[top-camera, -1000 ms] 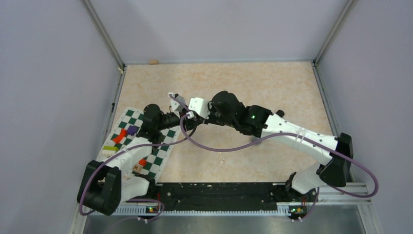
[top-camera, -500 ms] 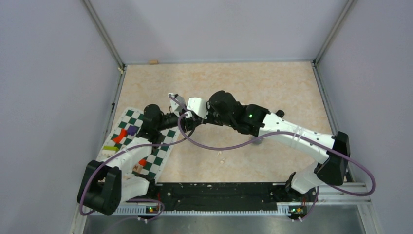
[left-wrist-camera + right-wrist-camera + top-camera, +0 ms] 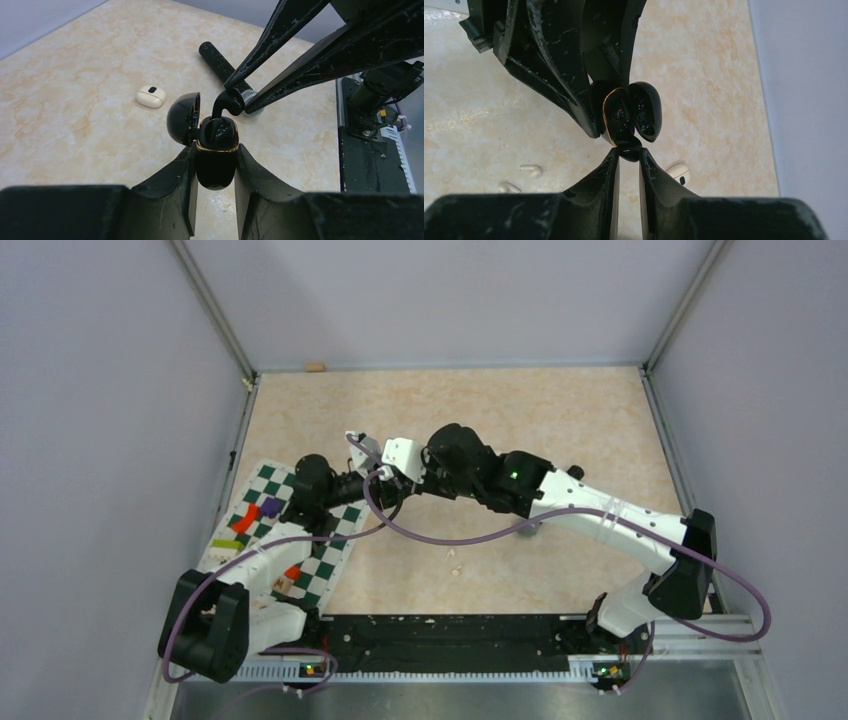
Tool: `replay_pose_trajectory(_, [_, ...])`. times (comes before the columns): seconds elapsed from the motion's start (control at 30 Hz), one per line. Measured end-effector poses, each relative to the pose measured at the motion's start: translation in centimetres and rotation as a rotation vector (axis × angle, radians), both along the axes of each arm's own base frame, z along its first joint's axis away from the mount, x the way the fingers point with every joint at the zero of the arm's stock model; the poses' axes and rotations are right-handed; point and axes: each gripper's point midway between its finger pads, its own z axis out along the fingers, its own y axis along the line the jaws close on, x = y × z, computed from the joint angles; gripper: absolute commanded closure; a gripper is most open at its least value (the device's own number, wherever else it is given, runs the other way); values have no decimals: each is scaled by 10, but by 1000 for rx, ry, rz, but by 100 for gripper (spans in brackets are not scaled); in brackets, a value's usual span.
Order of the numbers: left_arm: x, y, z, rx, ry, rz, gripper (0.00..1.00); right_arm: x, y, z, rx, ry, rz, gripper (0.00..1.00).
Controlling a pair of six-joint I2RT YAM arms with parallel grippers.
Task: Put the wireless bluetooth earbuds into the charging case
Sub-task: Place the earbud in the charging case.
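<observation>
The left gripper [image 3: 215,148] stays clamped on the black charging case [image 3: 216,170], its lid [image 3: 181,118] hinged open. The right gripper [image 3: 628,156] pinches a black earbud [image 3: 224,102] at the case's mouth. Over the past second the right arm has edged slightly left. The left wrist view shows a microphone [image 3: 220,62] and a small white pod [image 3: 151,96] on the desk [image 3: 75,75]. The right wrist camera misses the microphone but catches two white earbuds [image 3: 530,170] lying loose.

Robot lab cell: plain walls [image 3: 100,390], marbled table [image 3: 560,410]
</observation>
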Motion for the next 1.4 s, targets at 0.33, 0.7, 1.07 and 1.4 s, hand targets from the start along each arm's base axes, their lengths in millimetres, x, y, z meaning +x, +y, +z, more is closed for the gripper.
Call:
replay_pose_trajectory(0.33, [0,0,0,2,-4,2,100,-4,1,-2,1,22,6,58])
replay_pose_trajectory(0.7, [-1,1,12,-17,-56,-5,100,-13,7,16,18,40,46,16])
replay_pose_trajectory(1.07, [-15,-3,22,-49,-70,-82,100,-14,-16,69,155,51,93,1])
replay_pose_trajectory(1.4, [-51,-5,38,-84,-96,-257,100,-37,-47,99,255,-5,227,1])
